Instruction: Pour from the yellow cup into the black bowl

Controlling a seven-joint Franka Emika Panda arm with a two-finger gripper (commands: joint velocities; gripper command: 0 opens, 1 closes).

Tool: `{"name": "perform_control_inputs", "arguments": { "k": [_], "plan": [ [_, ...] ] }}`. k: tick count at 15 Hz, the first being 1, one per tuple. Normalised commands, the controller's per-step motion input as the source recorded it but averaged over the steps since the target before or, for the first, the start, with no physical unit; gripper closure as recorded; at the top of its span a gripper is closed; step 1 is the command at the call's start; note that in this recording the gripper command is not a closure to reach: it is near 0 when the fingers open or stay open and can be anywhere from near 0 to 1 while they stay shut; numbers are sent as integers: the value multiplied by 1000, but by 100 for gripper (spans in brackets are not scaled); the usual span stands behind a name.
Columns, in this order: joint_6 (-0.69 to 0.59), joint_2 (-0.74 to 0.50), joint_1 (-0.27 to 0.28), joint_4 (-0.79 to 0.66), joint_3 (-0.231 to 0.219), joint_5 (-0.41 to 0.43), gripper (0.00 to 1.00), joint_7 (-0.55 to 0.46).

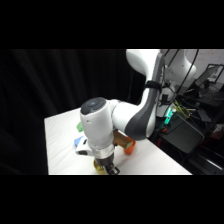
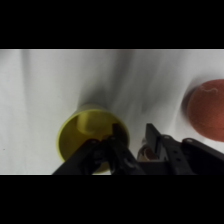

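Wrist view: yellow cup [image 2: 92, 136] upright on the white table [image 2: 40, 85], directly under the gripper [image 2: 131, 142].
Gripper: one finger appears inside the rim, one outside; whether it clamps, I cannot tell.
Side view: cup at the table's near edge.
Black bowl: not visible.
Risk: thin rim hold, so the cup may slip or tip.
Farther off: brown round object [image 2: 207, 109].

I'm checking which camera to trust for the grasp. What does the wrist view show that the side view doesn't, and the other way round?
Only the wrist view shows the yellow cup's open mouth from above, a gripper finger over its rim, and a reddish-brown round object to one side. Only the side view shows the whole arm, the table's edge, and an orange object behind the arm. Both show the gripper down at the cup. Neither shows the black bowl.
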Motion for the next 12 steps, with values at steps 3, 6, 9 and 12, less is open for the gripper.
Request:
{"name": "perform_control_inputs", "arguments": {
  "k": [3, 6, 9, 12],
  "plan": [
    [-120, -94, 66, 28, -68, -57, 83, -1],
    [-94, -102, 68, -19, -62, -64, 22, 10],
    [-75, -168, 74, -75, -58, -74, 20, 23],
    [-215, -389, 47, -140, -74, -86, 20, 19]
  ]
}}
